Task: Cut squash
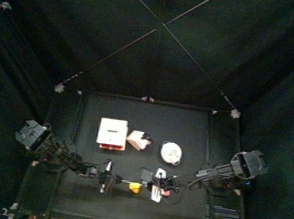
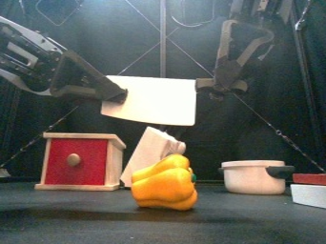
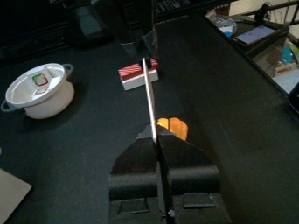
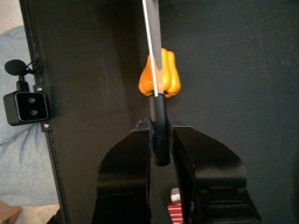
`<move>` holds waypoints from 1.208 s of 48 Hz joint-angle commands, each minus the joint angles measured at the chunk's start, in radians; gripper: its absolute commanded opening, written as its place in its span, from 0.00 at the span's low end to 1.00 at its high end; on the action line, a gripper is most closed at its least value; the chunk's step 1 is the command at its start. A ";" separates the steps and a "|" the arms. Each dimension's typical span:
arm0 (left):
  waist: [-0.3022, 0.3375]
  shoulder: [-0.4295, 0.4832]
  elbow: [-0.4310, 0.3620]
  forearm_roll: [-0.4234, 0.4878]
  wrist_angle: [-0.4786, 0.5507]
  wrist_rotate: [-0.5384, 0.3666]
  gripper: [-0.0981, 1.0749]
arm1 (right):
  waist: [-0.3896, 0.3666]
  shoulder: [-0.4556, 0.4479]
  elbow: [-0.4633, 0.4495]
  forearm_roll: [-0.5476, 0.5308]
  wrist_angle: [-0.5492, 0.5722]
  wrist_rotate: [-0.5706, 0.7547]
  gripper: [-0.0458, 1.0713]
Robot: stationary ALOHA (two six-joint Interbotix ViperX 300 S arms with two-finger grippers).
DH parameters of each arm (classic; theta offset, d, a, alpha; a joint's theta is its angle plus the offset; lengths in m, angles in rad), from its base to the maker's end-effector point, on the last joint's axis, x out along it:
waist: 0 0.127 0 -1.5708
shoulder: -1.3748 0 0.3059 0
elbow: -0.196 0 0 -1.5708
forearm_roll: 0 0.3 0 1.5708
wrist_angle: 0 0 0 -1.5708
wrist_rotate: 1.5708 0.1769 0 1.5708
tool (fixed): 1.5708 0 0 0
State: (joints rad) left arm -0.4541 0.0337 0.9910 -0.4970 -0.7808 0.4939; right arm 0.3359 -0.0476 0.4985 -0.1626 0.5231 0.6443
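Black curtains ringed the table [image 2: 76, 214]. Squash [image 2: 166, 183] sat near the front edge, centre, resting on the tabletop and free of both arms. Knife [image 2: 152, 100] hung level above it, not touching, blade broadside to the front. Right gripper [image 2: 216, 86] was clamped on the dark handle at the knife's right end; left gripper [image 2: 112, 93] pinched the blade's left end. Red box [image 2: 79, 160] stood far left of the squash, white pot [image 2: 254, 176] far right.
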 commanded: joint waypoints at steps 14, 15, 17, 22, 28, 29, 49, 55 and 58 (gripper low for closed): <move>-0.011 0.060 0.012 0.054 -0.009 -0.069 0.20 | 0.044 0.060 -0.037 0.028 0.006 0.000 0.46; -0.009 0.064 0.014 0.064 -0.017 -0.081 0.20 | 0.044 0.063 -0.038 0.028 0.006 0.000 0.46; -0.009 0.066 0.017 0.080 -0.028 -0.097 0.20 | 0.044 0.064 -0.040 0.025 0.011 0.000 0.46; -0.009 0.069 0.025 0.120 -0.057 -0.126 0.20 | 0.044 0.064 -0.040 0.025 0.012 0.000 0.46; -0.008 0.074 0.028 0.140 -0.058 -0.147 0.20 | 0.043 0.064 -0.037 0.025 0.012 0.000 0.46; -0.008 0.077 0.028 0.138 -0.058 -0.147 0.20 | 0.044 0.063 -0.037 0.025 0.012 0.000 0.46; 0.011 0.103 0.020 0.140 -0.069 -0.150 0.20 | 0.035 0.064 -0.038 0.015 0.041 -0.002 0.46; 0.011 0.103 0.021 0.138 -0.069 -0.153 0.20 | 0.035 0.067 -0.038 0.015 0.040 -0.002 0.46; 0.011 0.103 0.023 0.137 -0.069 -0.156 0.20 | 0.034 0.069 -0.037 0.015 0.041 -0.002 0.46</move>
State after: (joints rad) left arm -0.4403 0.1396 1.0017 -0.3605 -0.8514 0.3390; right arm 0.3605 0.0368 0.4663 -0.1519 0.5476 0.6443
